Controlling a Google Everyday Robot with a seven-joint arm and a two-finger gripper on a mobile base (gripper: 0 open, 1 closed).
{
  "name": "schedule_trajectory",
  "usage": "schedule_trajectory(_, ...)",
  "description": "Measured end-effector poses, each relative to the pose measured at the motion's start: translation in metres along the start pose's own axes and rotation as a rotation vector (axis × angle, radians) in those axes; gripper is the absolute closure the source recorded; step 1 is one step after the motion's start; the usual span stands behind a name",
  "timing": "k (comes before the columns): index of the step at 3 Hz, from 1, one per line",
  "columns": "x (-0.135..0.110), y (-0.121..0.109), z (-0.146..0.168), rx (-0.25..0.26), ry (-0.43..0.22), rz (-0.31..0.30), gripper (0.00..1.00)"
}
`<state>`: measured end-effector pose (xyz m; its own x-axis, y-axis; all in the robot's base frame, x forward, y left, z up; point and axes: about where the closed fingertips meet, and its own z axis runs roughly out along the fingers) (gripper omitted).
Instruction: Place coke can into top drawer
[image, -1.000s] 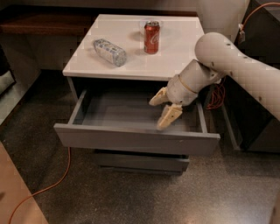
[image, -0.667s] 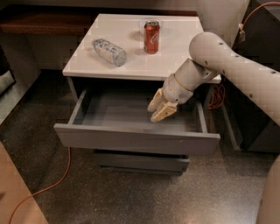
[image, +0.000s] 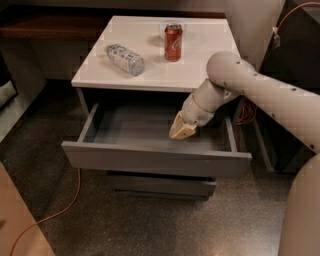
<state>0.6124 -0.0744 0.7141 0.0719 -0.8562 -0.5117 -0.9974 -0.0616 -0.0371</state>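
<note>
The coke can (image: 173, 42), red with a silver top, stands upright on the white cabinet top (image: 195, 60) near its back middle. The top drawer (image: 150, 157) is pulled open below, grey inside, with nothing lying in it. My gripper (image: 182, 131) hangs over the right half of the open drawer, its pale fingers pointing down close together. It holds nothing and is well below and in front of the can.
A clear crinkled plastic bottle (image: 125, 59) lies on its side on the cabinet top, left of the can. One lower grey drawer is closed. An orange cable (image: 55, 212) runs over the floor at left. Dark furniture (image: 295, 50) stands at right.
My gripper has moved left and a little down over the drawer, and its fingers have drawn together. The can, bottle and drawer have not moved.
</note>
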Motion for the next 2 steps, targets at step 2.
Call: schedule_trajectory(2,0.012,-0.003,0.036,0.009,0.050,0.036,1.00)
